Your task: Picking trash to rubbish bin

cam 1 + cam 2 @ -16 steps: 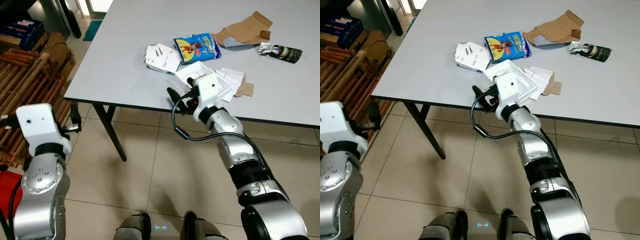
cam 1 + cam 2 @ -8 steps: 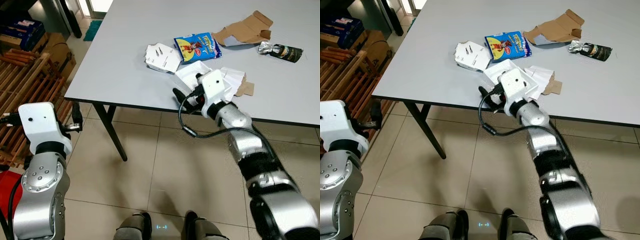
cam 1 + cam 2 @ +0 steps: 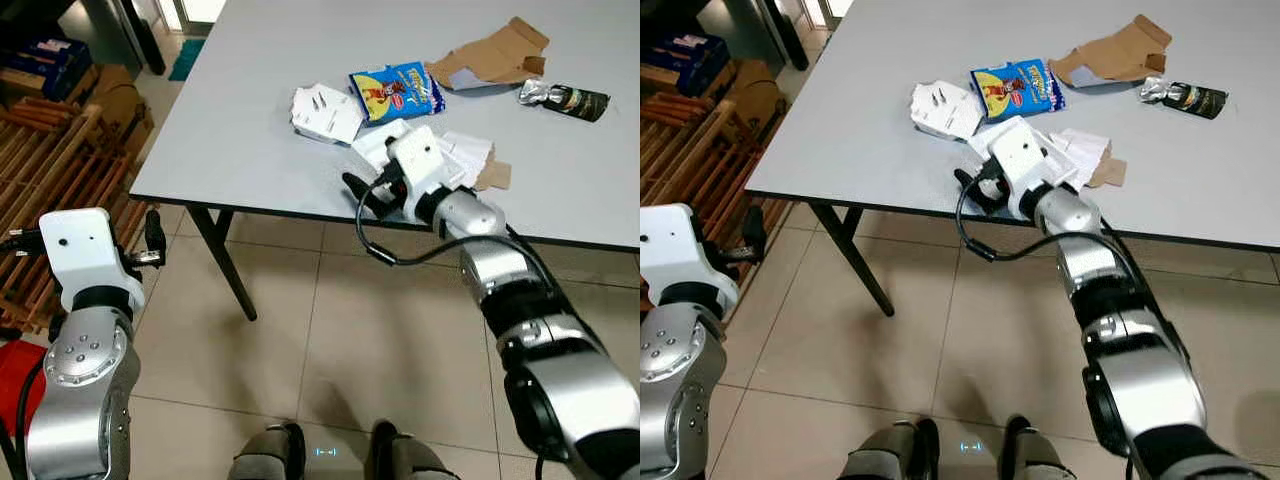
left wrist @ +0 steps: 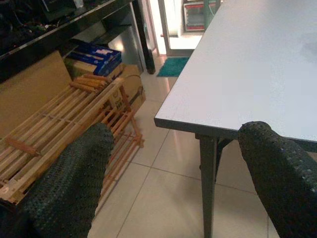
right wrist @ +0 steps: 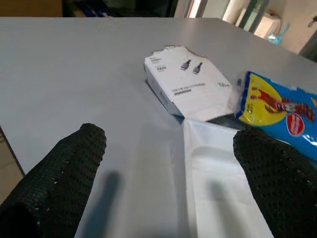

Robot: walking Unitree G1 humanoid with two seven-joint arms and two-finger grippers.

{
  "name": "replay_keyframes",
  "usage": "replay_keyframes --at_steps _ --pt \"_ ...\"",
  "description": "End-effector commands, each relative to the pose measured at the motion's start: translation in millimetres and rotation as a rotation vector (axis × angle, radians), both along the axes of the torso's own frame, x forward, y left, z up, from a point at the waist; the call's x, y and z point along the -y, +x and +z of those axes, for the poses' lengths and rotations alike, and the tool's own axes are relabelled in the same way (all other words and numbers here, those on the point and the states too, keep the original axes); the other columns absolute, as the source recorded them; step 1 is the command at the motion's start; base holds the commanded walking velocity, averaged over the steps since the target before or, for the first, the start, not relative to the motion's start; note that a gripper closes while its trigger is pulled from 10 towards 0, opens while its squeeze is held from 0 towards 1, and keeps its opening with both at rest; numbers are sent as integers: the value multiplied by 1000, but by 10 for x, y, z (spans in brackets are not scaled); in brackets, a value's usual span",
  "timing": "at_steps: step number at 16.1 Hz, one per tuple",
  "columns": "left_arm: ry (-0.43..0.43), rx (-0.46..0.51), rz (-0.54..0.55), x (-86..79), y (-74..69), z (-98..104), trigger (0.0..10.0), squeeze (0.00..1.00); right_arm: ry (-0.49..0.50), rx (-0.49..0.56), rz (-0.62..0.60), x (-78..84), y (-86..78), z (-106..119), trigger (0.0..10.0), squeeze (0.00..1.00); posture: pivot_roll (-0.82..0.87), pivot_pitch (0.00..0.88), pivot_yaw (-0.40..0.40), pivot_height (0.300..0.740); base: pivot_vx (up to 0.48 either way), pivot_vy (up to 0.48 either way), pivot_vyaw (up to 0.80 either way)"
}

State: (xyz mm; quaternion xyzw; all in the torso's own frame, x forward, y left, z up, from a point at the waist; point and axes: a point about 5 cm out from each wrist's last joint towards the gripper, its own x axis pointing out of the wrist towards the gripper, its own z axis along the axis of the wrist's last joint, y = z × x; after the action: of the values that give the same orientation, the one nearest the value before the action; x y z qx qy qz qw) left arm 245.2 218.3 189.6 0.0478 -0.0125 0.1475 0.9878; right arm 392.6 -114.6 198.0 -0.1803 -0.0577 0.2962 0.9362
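The idle left gripper [image 4: 168, 178] hangs spread wide beside the table [image 3: 240, 110]. The right gripper [image 5: 163, 173] has shifted only slightly above the table's near edge within the last second, fingers parted wide and holding nothing, now poised above the white tray [image 5: 218, 168]. Beyond lie the torn white box [image 3: 325, 112] and blue snack bag [image 3: 395, 92]; a first pickup looks imminent

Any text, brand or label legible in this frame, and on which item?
No text can be read for certain.
White box: small print lines beside two cable pictures, too small to read.
Blue snack packet: red logo and cartoon figure, lettering blurred.
Dark pouch: pale marking, unreadable.
Brown cardboard: no print visible.
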Motion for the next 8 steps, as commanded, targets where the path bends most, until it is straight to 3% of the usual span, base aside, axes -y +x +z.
replay_keyframes --at_steps 1,4,8 --pt "7 -9 9 -8 -46 2 10000 0 -68 -7 27 -8 17 2 10000 0 114 254 64 740 0 0 0" --pt "5 -13 11 -12 -49 -5 10000 0 -105 -35 -13 53 83 45 10000 0 111 257 64 740 0 0 0" --pt "-1 -16 11 -6 -52 -14 10000 0 -18 -129 -118 219 154 56 10000 0 109 259 62 740 0 0 0"
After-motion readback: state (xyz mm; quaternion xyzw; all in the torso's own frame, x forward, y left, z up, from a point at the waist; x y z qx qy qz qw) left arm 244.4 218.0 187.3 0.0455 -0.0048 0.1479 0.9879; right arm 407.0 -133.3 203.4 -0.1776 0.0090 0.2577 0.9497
